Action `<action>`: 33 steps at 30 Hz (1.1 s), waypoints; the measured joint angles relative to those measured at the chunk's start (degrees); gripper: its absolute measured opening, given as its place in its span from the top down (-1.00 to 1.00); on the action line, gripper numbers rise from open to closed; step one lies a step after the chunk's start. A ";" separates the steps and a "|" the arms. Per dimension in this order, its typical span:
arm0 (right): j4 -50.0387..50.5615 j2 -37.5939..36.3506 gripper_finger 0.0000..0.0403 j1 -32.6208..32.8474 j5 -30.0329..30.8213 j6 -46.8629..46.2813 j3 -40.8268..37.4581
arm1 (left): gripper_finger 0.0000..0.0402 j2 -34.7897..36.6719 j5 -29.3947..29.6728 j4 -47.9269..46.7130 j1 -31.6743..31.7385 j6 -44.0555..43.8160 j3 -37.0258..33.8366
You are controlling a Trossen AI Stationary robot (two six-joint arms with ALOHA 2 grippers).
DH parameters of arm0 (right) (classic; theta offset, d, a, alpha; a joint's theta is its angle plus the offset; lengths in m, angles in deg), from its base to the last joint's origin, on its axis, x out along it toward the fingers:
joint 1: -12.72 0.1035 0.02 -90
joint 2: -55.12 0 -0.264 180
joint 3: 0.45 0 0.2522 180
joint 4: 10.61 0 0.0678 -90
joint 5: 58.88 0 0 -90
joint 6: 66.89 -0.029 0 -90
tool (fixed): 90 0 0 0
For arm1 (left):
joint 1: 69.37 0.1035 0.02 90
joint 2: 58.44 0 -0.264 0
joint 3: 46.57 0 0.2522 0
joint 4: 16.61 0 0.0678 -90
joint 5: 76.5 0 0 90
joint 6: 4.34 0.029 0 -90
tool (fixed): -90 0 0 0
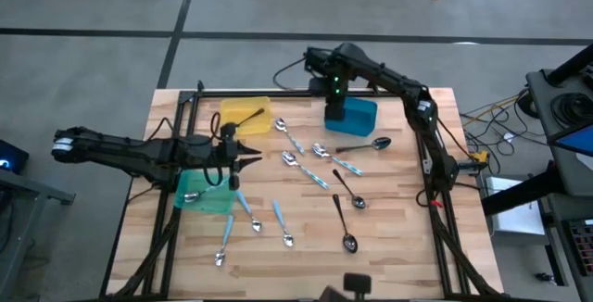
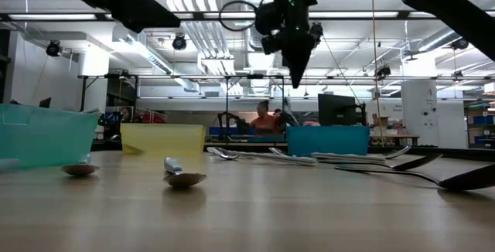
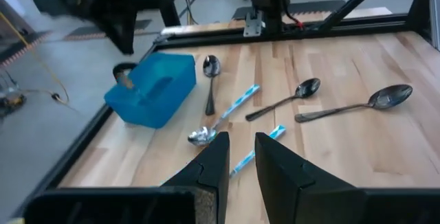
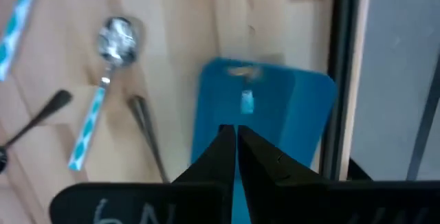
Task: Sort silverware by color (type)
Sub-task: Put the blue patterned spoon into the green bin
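Right gripper (image 4: 236,136) above the blue bin (image 4: 289,114), jaws pressed together, empty.

We judge it is positioned for a drop-off; left gripper (image 3: 237,157) waits slightly parted, holding nothing, while the silverware (image 1: 320,168) lies scattered across the surface (image 1: 398,237).

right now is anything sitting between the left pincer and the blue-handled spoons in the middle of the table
Nothing visible does. The left pincer hangs over bare wood beside the green bin, and the nearest blue-handled spoon lies just past its tips with only open tabletop between. The right pincer is off over the blue bin.
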 joint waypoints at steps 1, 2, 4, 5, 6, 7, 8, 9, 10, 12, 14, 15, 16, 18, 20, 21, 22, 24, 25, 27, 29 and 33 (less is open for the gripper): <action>0.00 0.01 0.96 -0.97 0.00 -0.08 -0.24 | 0.74 0.04 0.01 0.00 0.00 0.82 0.28; 0.01 0.00 0.96 -1.89 0.00 -0.49 -0.46 | 0.74 0.04 0.01 -0.09 0.00 1.76 0.64; 0.01 0.00 0.96 -3.33 0.00 -2.08 -0.81 | 0.74 0.04 0.03 -0.30 0.00 3.68 1.40; 0.01 0.01 0.96 -3.83 0.04 -3.20 -0.90 | 0.74 0.04 0.03 -0.40 0.00 4.58 1.83; 0.00 0.01 0.96 -4.16 0.03 -3.95 -0.92 | 0.74 0.04 0.03 -0.39 0.00 5.49 2.33; 0.00 -0.01 0.96 -4.26 -0.04 -4.53 -0.92 | 0.74 0.04 0.04 -0.35 0.00 6.45 2.77; -0.02 -0.01 0.96 -4.24 -0.15 -4.84 -0.92 | 0.74 0.04 0.05 -0.40 0.00 7.31 3.25; -0.04 -0.01 0.96 -4.15 -0.22 -5.05 -0.92 | 0.74 0.04 0.07 -0.38 0.00 8.10 3.71; -0.08 -0.01 0.96 -3.99 -0.20 -5.09 -0.92 | 0.74 0.04 0.09 -0.33 0.00 8.81 4.07; -0.31 -0.01 0.96 -3.74 -0.17 -6.03 -0.95 | 0.74 0.04 0.22 -0.41 0.00 10.37 4.76; -0.78 -0.01 0.96 -3.51 -0.17 -7.28 -0.95 | 0.74 0.04 0.54 -0.47 0.00 11.71 5.29; -1.06 -0.01 0.96 -3.47 -0.17 -7.80 -0.98 | 0.74 0.04 0.62 -0.48 0.00 12.22 5.44; -1.31 -0.01 0.96 -3.41 -0.17 -8.44 -1.04 | 0.74 0.04 0.64 -0.50 0.00 12.68 5.57; -1.84 -0.01 0.96 -3.41 -0.17 -9.16 -1.14 | 0.74 0.04 0.64 -0.50 0.01 13.57 5.65; -2.05 -0.01 0.96 -3.41 -0.15 -9.06 -1.25 | 0.74 0.04 0.64 -0.54 0.00 14.29 5.65; -2.09 -0.01 0.96 -3.41 -0.15 -8.86 -1.36 | 0.74 0.03 0.67 -0.57 0.02 14.39 5.65; -2.21 -0.01 0.96 -3.41 -0.15 -8.66 -1.57 | 0.74 -0.01 0.64 -0.57 0.01 14.40 5.65; -2.52 -0.01 0.96 -3.41 -0.17 -7.83 -2.16 | 0.74 -0.07 0.64 -0.83 0.02 14.33 5.65; -2.53 -0.01 0.96 -3.42 -0.16 -7.43 -2.52 | 0.74 -0.07 0.64 -1.09 0.00 14.12 5.65; -2.85 -0.01 0.96 -3.55 -0.15 -6.41 -3.51 | 0.74 -0.07 0.64 -1.72 0.00 13.19 5.65; -3.87 -0.01 0.96 -3.79 -0.17 -5.50 -4.86 | 0.74 -0.07 0.64 -2.32 0.01 12.62 5.65; -6.46 -0.07 0.96 -4.33 -0.19 -2.80 -9.24 | 0.74 -0.17 0.64 -3.31 0.00 10.91 5.65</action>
